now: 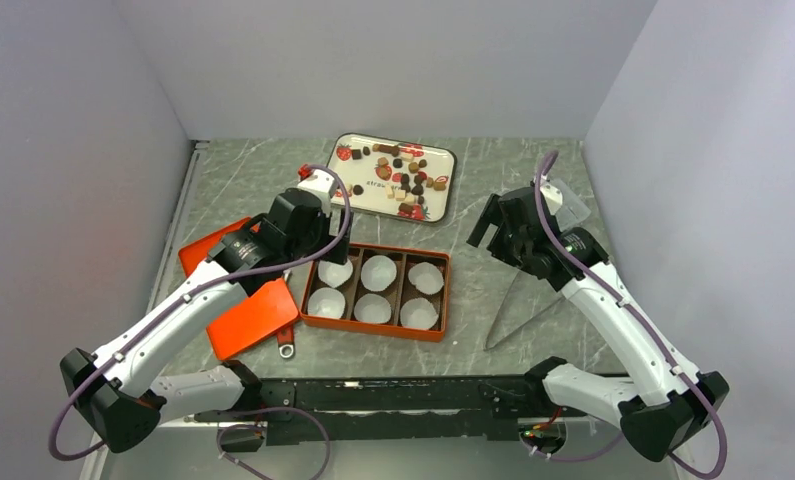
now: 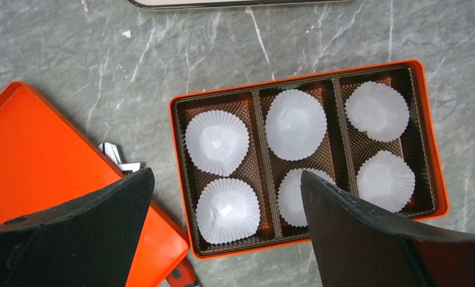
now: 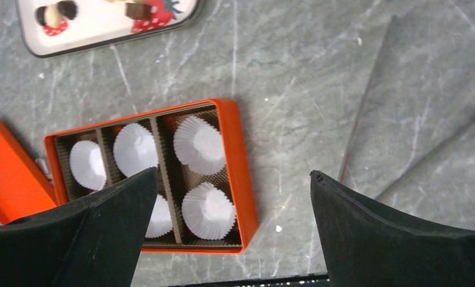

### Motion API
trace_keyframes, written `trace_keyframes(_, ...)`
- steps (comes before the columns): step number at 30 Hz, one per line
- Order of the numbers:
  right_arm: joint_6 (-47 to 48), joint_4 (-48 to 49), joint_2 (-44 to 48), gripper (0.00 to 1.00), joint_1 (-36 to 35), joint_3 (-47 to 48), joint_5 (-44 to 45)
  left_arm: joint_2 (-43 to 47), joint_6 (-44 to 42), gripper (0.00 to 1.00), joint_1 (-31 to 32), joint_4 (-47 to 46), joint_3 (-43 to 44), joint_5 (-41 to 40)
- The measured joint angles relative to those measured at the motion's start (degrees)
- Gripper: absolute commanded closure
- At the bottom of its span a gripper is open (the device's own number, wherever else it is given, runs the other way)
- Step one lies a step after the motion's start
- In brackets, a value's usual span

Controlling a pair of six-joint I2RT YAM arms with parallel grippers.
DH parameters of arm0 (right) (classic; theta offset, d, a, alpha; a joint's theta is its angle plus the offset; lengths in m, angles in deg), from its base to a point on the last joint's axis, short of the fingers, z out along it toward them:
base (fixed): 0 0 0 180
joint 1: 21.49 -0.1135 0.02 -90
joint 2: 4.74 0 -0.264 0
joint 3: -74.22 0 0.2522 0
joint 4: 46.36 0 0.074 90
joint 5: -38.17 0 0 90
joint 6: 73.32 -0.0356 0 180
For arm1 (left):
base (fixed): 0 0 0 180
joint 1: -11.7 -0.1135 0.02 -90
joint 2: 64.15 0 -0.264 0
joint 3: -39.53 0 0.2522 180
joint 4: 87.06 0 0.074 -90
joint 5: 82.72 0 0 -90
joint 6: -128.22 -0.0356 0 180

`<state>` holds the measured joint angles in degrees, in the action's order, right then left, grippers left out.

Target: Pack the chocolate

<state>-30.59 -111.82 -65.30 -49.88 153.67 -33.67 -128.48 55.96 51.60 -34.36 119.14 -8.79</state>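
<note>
my left fingers (image 2: 85,239) and right fingers (image 3: 396,239) hang wide apart, holding nothing, near the orange box (image 3: 239,173), whose paper cups (image 2: 217,142) look empty and ready for the chocolate (image 1: 405,180).

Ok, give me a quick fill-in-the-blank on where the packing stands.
1. The orange box holds ___ white paper cups.
2. Every cup is ___.
3. All the chocolate lies on the white ___.
4. The left gripper and right gripper are both ___.
Missing: six; empty; tray; open.
</note>
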Motion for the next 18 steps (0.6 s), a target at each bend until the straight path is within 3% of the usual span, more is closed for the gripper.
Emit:
trace_keyframes(11,-8.5,-12.2,-1.7,0.00,3.8,-0.3,3.0,0.7,-0.5,0.00,-2.6,0.7,-3.8,5.4)
trace_keyframes(18,-13.7,-14.7,-1.1,0.00,6.7,-6.3,2.1,1.1,-1.1,0.00,-4.0,0.4,-4.3,7.9)
